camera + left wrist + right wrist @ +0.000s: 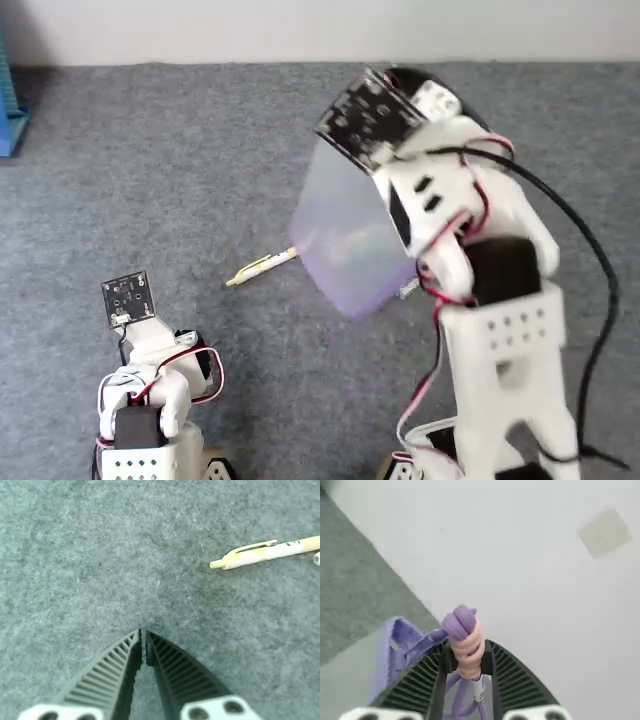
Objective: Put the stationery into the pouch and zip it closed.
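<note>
A pen [262, 268] lies on the grey felt table [150, 170].

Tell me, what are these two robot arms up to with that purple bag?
The right arm's hand is clamped on the knotted purple and pink pull cord of a translucent purple plastic pouch, holding it up over the grey felt table. A cream-coloured ballpoint pen lies on the felt, not yet in the pouch; seen from above, one end sits under the raised pouch. The left arm's hand is shut and empty, low over the felt near the pen.
</note>
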